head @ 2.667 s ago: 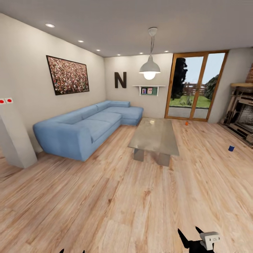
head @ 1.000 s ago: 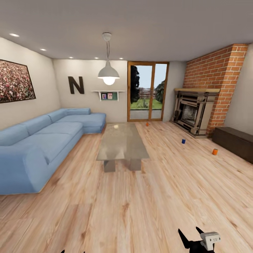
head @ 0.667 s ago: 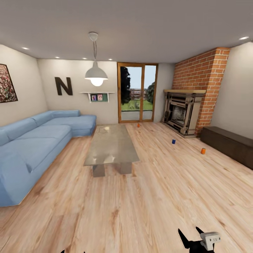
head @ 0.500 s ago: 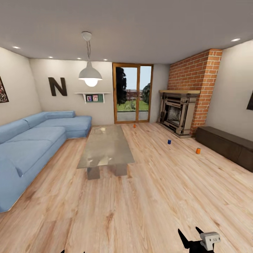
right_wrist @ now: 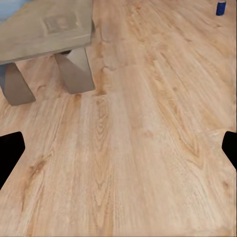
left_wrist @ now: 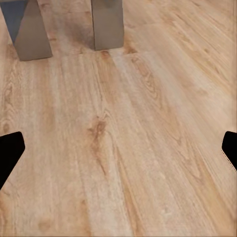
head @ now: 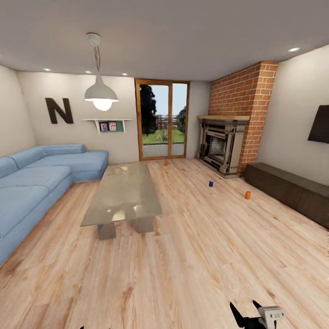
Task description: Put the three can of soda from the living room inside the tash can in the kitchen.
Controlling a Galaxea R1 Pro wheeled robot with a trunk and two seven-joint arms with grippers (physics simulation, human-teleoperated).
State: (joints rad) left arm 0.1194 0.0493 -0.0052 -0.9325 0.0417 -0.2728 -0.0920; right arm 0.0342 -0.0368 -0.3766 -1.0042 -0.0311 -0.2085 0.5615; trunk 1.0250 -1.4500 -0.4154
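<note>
While all three small drink cans stand on the warm plank floor [head: 192,256] of the living room, none has been picked up, so the job looks barely begun. The blue can [head: 211,183] sits mid-floor to the right of the grey slab coffee table [head: 122,194]. The orange can [head: 247,195] stands further right, near the long dark low cabinet [head: 288,192], and the orange-red can [head: 166,163] is far off, just before the wood-framed glass doors [head: 162,119]. The right gripper [head: 249,315] hangs low at the near edge, its black fingers spread wide and holding nothing. The left gripper [left_wrist: 118,148] is likewise spread apart and empty above bare planks. By my reckoning every can has yet to be fetched and carried to the kitchen bin.
</note>
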